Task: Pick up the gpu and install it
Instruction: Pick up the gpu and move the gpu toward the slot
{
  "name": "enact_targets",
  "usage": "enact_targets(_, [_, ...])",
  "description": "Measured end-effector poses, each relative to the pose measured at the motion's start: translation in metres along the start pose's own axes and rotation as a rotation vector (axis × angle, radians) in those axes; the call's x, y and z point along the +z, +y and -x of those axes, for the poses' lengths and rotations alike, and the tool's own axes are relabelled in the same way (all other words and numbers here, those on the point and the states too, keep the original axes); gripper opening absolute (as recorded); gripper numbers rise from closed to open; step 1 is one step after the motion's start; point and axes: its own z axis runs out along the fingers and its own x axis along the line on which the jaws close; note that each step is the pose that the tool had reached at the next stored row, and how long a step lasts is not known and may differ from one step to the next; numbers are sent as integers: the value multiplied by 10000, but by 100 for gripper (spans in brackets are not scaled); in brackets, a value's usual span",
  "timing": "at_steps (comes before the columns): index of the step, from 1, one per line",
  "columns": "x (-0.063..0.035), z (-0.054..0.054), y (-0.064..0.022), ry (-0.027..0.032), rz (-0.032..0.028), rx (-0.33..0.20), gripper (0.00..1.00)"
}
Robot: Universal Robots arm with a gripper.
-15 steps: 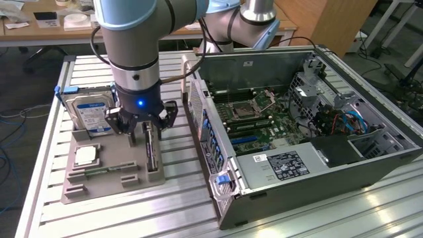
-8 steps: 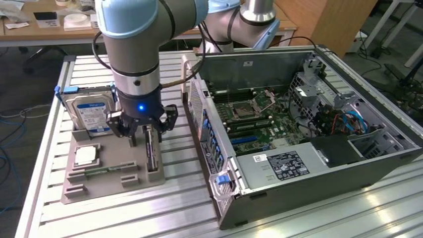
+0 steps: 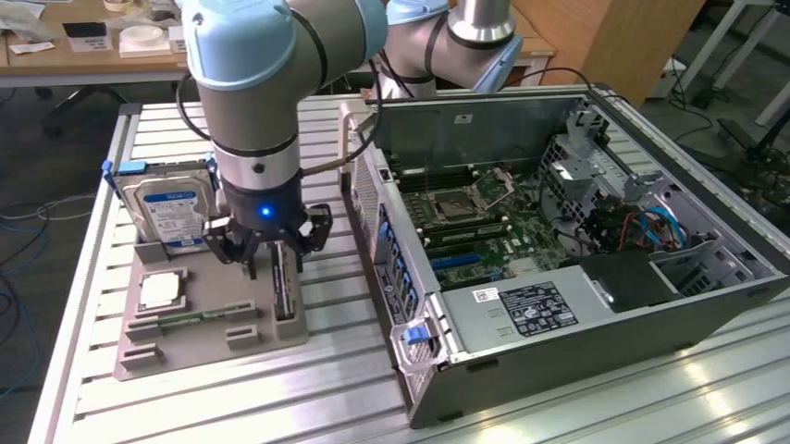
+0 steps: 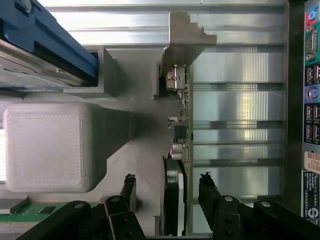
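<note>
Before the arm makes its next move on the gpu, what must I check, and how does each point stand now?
1. The gripper is open: ok.
2. Its fingers stand on both sides of the gpu: ok.
3. The fingers touch the gpu: not ok, gaps on both sides.
4. The gpu stands upright in the tray: ok.
5. The computer case is open: ok.
6. A free slot on the motherboard: cannot tell.

The hard drive (image 3: pixel 169 211) is seen labelled blue and white; the gpu (image 4: pixel 184 117) is edged in green, the tool (image 4: pixel 167 180) black.
</note>
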Motion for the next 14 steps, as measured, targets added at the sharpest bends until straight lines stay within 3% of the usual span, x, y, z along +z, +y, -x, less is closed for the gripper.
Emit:
enact_targets(4, [69,10,-2,-1,1,0,62])
enact_targets(11, [71,9,-2,0,-2,1,62])
enact_targets(14, [72,9,-2,1,-3,1,54])
